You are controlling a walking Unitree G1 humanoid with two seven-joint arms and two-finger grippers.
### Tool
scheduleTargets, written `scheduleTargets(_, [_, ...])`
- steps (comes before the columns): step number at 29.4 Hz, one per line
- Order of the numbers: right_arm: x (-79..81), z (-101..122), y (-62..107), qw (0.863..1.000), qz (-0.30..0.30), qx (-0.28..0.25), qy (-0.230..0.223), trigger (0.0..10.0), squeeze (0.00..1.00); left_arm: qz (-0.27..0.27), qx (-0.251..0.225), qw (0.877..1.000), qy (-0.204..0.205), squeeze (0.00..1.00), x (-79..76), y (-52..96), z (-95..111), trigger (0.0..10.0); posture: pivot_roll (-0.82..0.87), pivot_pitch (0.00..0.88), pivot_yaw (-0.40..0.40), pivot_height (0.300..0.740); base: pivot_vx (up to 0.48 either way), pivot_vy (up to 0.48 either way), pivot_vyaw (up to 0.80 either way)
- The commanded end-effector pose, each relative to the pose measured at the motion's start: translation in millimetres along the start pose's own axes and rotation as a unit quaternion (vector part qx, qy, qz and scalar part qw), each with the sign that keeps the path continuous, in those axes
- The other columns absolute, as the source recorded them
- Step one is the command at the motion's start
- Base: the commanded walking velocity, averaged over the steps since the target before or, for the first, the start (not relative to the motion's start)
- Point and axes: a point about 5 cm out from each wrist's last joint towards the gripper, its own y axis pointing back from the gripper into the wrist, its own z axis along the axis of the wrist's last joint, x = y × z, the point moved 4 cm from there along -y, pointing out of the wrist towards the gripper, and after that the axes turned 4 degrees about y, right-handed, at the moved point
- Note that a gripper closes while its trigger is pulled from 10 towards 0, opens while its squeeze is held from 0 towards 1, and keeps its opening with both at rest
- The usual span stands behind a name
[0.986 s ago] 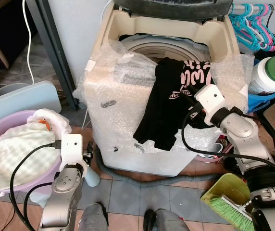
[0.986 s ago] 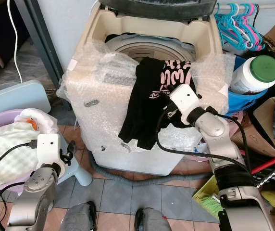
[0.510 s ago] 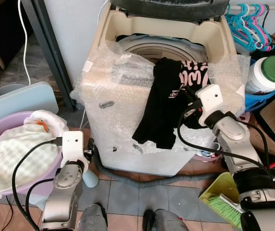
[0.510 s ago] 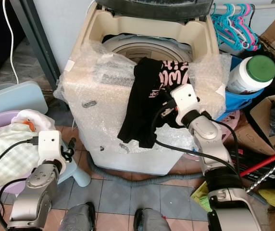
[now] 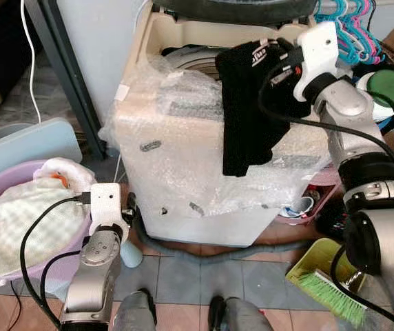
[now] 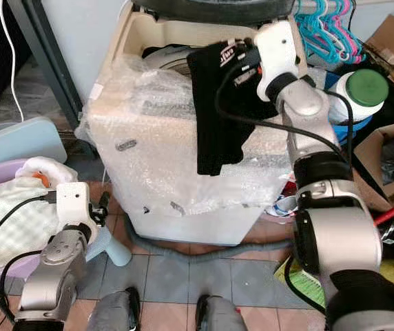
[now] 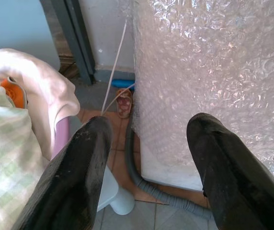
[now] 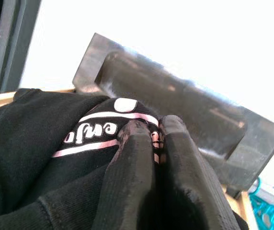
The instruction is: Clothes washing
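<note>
A cream top-loading washing machine (image 5: 183, 172) wrapped in bubble wrap stands ahead with its lid up. My right gripper (image 5: 269, 52) is raised over the machine's rim, shut on a black garment with pink lettering (image 5: 249, 117) that hangs down over the front. In the right wrist view the fingers (image 8: 151, 158) pinch the black garment (image 8: 36, 158) tightly. My left gripper (image 7: 146, 143) hangs low beside the machine, open and holding nothing. A purple basin (image 5: 80, 231) at the left holds a pale checked cloth (image 5: 18, 221).
A grey drain hose (image 5: 211, 252) runs along the tiled floor under the machine. A white jar with a green lid (image 5: 383, 86), teal hangers (image 5: 352, 17), a cardboard box and a green brush (image 5: 328, 289) crowd the right. A blue stool (image 5: 28, 141) stands at the left.
My right gripper has lifted the black garment up from the machine's front edge to above the rim. The left arm has stayed where it was.
</note>
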Motion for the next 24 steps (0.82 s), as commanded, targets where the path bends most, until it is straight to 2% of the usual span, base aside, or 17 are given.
scheduleTargets(1, [-31.3,14.8,-6.1,0.996,-0.088,0.004,0.014,2.4,0.0,0.008,0.006,1.0,-0.001,0.0,2.2,0.9,-5.0,10.0,0.04,0.106,-0.049,0.74,0.0,0.0,0.0])
scheduleTargets(2, [-37.2,18.4,-7.6,0.994,-0.107,0.006,0.02,2.4,0.0,0.008,0.006,1.0,-0.001,0.0,2.0,1.0,-5.5,10.0,0.04,0.107,-0.05,0.74,0.0,0.0,0.0])
scheduleTargets(3, [-43.0,20.9,-8.0,0.991,-0.127,0.009,0.03,10.0,0.91,0.009,0.006,1.0,-0.001,0.0,1.7,1.1,-5.7,10.0,0.04,0.106,-0.051,0.74,0.0,0.0,0.0])
scheduleTargets(4, [-43.2,21.8,-8.9,0.991,-0.127,0.012,0.039,10.0,1.0,0.009,0.007,1.0,-0.001,0.0,1.5,1.1,-5.7,10.0,0.04,0.106,-0.052,0.74,0.0,0.0,0.0])
scheduleTargets(5, [-43.2,21.8,-8.9,0.991,-0.127,0.012,0.039,10.0,1.0,0.009,0.007,1.0,-0.001,0.0,1.5,1.1,-5.7,10.0,0.04,0.106,-0.052,0.74,0.0,0.0,0.0])
scheduleTargets(6, [-38.2,21.3,-11.5,0.988,-0.122,0.023,0.094,10.0,1.0,0.011,0.006,1.0,-0.001,0.0,1.9,1.1,-6.0,10.0,0.04,0.107,-0.056,0.74,0.0,0.0,0.0])
scheduleTargets(7, [-36.0,20.3,-12.1,0.986,-0.119,0.027,0.112,10.0,1.0,0.012,0.006,1.0,0.0,0.0,2.1,1.2,-6.1,10.0,0.04,0.107,-0.056,0.74,0.0,0.0,0.0])
scheduleTargets(9, [-32.7,9.8,-11.9,0.983,-0.113,0.057,0.129,10.0,1.0,0.013,0.007,1.0,0.0,0.0,2.4,1.0,-6.5,10.0,0.04,0.109,-0.056,0.74,0.0,0.0,0.0])
scheduleTargets(10, [-24.5,-9.5,-8.6,0.985,-0.088,0.095,0.115,10.0,1.0,0.013,0.008,1.0,0.001,0.0,2.0,1.0,-6.7,10.0,0.04,0.11,-0.056,0.74,0.0,0.0,0.0])
scheduleTargets(11, [-21.7,-15.6,-6.2,0.987,-0.078,0.099,0.101,10.0,1.0,0.013,0.008,1.0,0.001,0.0,1.8,1.0,-6.9,10.0,0.04,0.11,-0.055,0.74,0.0,0.0,0.0])
scheduleTargets(15, [-21.8,-22.5,-0.6,0.988,-0.074,0.092,0.097,10.0,1.0,0.011,0.009,1.0,0.001,0.0,1.0,0.7,-7.2,10.0,0.03,0.111,-0.048,0.74,0.0,0.0,0.0])
scheduleTargets(16, [-19.8,-24.6,4.0,0.994,-0.059,0.069,0.059,10.0,1.0,0.008,0.008,1.0,0.0,0.0,0.6,0.0,-6.8,10.0,0.02,0.11,-0.038,0.74,0.0,0.0,0.0])
scheduleTargets(19, [-15.8,-21.2,8.7,0.998,-0.037,0.03,0.028,10.0,1.0,0.005,0.006,1.0,-0.001,0.0,0.2,-0.9,-6.3,10.0,0.01,0.105,-0.028,0.74,0.0,0.0,0.0])
scheduleTargets(21, [1.1,-15.7,18.3,0.999,0.006,-0.023,0.039,10.0,1.0,-0.003,0.0,1.0,0.001,0.0,-1.8,-2.6,-4.1,10.0,0.0,0.098,-0.02,0.74,0.0,0.0,0.0])
scheduleTargets(24, [19.0,-19.5,33.6,0.998,0.027,-0.046,0.04,10.0,1.0,-0.004,-0.017,1.0,0.012,0.0,-4.1,-4.3,2.9,10.0,-0.01,0.091,-0.011,0.74,0.0,0.0,0.0])
